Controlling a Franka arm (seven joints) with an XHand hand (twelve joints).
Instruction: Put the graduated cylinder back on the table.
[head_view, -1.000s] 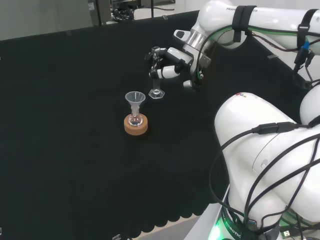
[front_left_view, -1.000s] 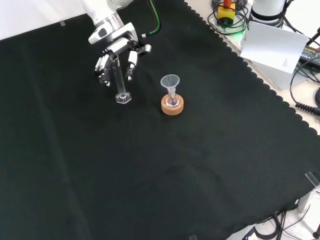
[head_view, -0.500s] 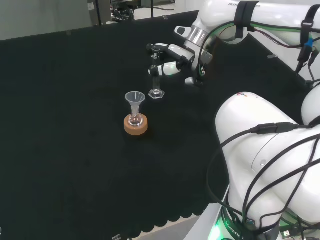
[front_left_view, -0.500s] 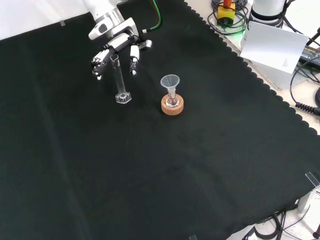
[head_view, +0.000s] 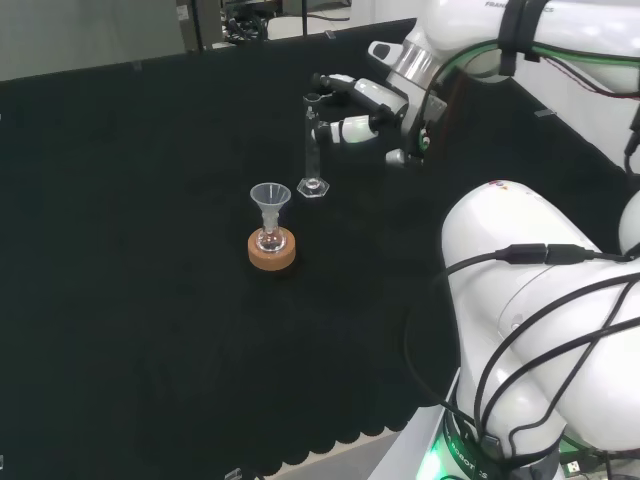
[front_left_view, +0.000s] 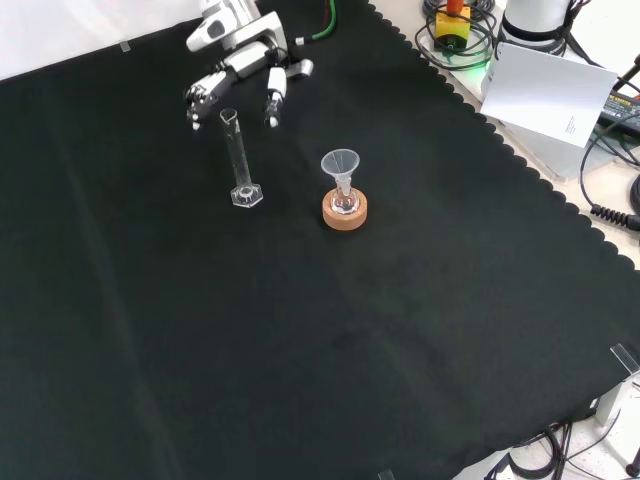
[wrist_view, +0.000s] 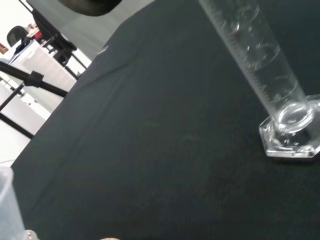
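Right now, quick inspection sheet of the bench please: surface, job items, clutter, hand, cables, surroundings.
Surface: black cloth covers the bench, scalloped at its edge.
Job's things: graduated cylinder stands upright on its hexagonal base on the cloth, apart from the robot hand.
Clutter: small flask with a funnel in its neck, on a cork ring, beside the cylinder in the front view.
Grippers: robot hand open, fingers relaxed, on either side of the cylinder's upper part, holding nothing.
Cables: black cables run over the arm's white links in the head view; coiled cables lie off the cloth in the front view.
Surroundings: white box beyond the cloth edge.
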